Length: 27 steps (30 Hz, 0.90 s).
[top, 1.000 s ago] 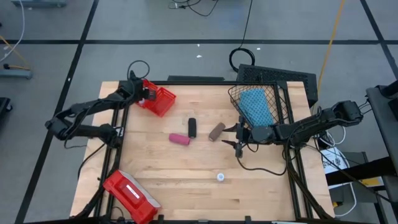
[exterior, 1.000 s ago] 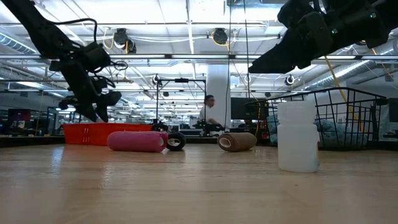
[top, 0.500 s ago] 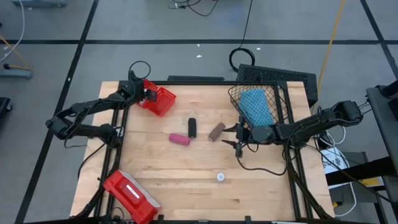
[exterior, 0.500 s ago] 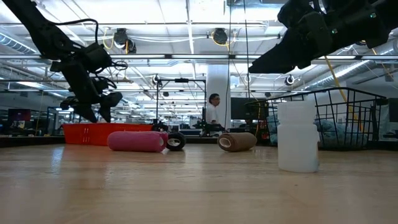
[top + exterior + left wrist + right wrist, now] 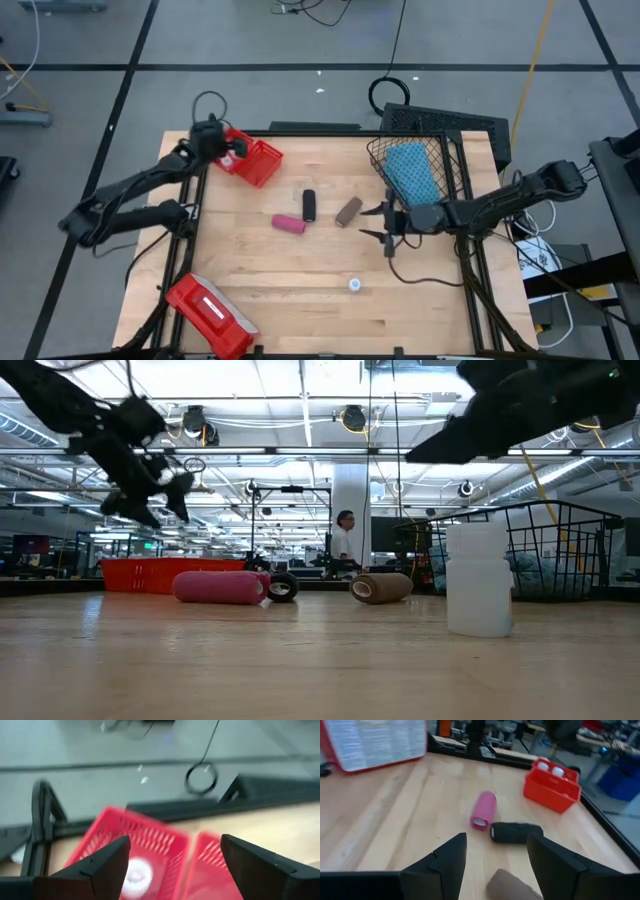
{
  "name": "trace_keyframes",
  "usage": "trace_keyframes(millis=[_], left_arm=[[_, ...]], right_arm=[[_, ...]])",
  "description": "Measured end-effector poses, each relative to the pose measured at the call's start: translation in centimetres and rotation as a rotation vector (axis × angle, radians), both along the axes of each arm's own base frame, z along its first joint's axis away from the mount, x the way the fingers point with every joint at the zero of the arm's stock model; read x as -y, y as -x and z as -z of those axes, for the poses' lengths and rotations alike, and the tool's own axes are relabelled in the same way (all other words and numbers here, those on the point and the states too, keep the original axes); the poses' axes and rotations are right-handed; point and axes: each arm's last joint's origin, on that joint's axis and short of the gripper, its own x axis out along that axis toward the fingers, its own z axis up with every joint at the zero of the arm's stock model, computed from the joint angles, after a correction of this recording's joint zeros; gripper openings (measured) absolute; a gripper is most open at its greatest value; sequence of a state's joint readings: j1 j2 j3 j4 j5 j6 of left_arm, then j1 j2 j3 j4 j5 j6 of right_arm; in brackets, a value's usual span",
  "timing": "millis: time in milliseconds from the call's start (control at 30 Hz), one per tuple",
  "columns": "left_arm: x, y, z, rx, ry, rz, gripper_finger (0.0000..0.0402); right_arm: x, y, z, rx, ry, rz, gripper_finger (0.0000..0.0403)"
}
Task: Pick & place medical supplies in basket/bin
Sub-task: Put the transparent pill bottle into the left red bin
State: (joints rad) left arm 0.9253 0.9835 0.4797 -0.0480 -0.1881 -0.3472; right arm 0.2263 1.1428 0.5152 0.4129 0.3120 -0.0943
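A flat red case with a white label (image 5: 208, 306) is seen lying at the near left corner of the wooden table (image 5: 300, 270). A coiled black cable (image 5: 390, 93) is found on the grey floor beyond the table. A person (image 5: 343, 541) is glimpsed in the room behind.

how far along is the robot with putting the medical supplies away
Done: the blue pad lies in the wire basket, and two white bottles sit in the red bin. Both grippers, left and right, are open and empty. Left: the pink roll, black roll, brown roll and one bottle.
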Motion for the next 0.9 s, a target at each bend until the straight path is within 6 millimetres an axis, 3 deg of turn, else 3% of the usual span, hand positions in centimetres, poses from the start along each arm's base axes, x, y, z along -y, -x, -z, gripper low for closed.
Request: trace_keyframes(millis=[200, 333, 567, 900], left_arm=[[2.7, 1.2, -3.9, 0.222, -0.135, 0.12, 0.0321], [4.8, 1.3, -5.5, 0.311, -0.203, 0.227, 0.0321], [7.1, 0.0, -6.2, 0.359, -0.233, 0.37, 0.0321], [8.9, -2.5, -6.6, 0.423, -0.253, 0.469, 0.0321]], right_arm=[[-2.4, 1.9, -0.4, -0.054, 0.028, -0.118, 0.0196], [-4.2, 3.2, 0.3, -0.123, 0.052, -0.1, 0.0196], [-6.8, 4.3, 1.6, -0.175, -0.063, -0.089, 0.0196], [-10.0, 3.0, 6.2, -0.265, -0.117, -0.115, 0.0196]])
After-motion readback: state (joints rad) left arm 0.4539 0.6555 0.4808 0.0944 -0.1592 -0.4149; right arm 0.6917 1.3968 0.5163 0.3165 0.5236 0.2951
